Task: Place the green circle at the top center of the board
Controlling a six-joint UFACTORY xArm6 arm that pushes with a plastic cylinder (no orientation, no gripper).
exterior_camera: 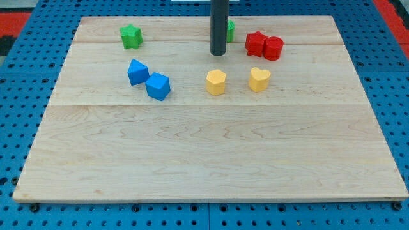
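Note:
The green circle (230, 30) sits near the view's top centre of the wooden board (211, 160), mostly hidden behind my rod, with only its right edge showing. My tip (218, 53) rests on the board just below and slightly left of that block, apparently close to or touching it. The rod rises straight up out of the view's top.
A green star (131, 36) lies at the top left. A red star (255, 43) and a red cylinder (273, 48) touch at the top right. Two blue blocks (137, 71) (158, 85) sit left of centre. A yellow hexagon (216, 82) and a yellow heart (259, 79) lie below the tip.

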